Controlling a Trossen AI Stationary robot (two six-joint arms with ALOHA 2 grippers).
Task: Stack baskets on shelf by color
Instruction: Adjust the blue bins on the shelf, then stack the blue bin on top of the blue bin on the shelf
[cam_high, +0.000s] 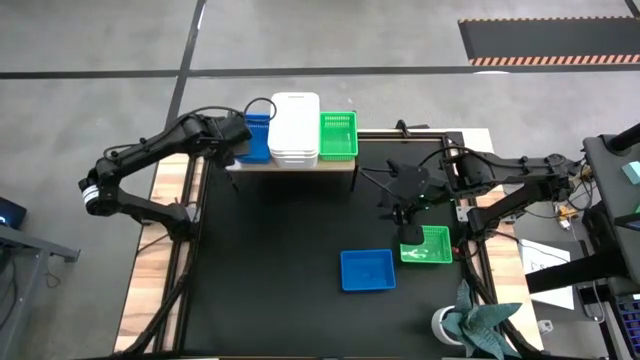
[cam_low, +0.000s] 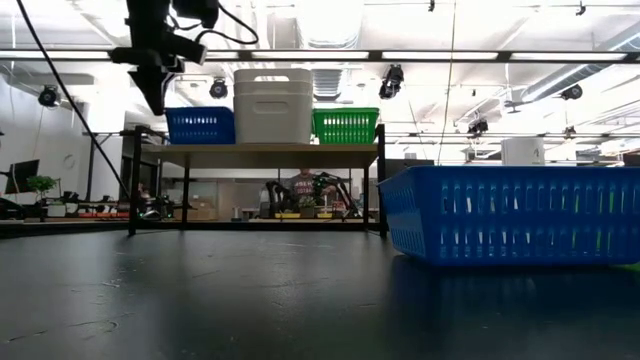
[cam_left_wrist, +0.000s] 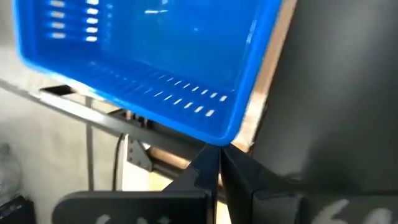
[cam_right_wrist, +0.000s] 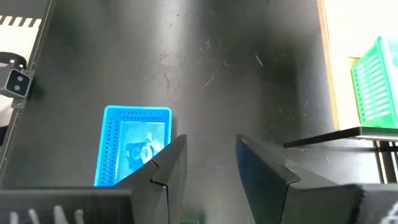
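Observation:
On the shelf (cam_high: 290, 167) stand a blue basket (cam_high: 260, 138) at the left, a stack of white baskets (cam_high: 295, 128) in the middle and a green basket (cam_high: 338, 135) at the right. My left gripper (cam_left_wrist: 217, 163) is shut beside the blue basket's left corner (cam_left_wrist: 225, 138). Another blue basket (cam_high: 367, 270) and a green basket (cam_high: 430, 246) rest on the black table. My right gripper (cam_right_wrist: 208, 163) hangs open above the table's green basket, with nothing between its fingers. My left gripper has its shut fingertips (cam_left_wrist: 214, 152) right under a rounded corner of the shelf's blue basket, coming at it steeply from above on the basket's left side. Whether the tips touch the basket, I cannot tell.
A teal cloth on a white object (cam_high: 468, 322) lies at the table's near right corner, with papers (cam_high: 545, 262) off the right edge. The middle and left of the black table (cam_high: 270, 260) are bare. A person (cam_low: 300, 186) sits in the room beyond the shelf.

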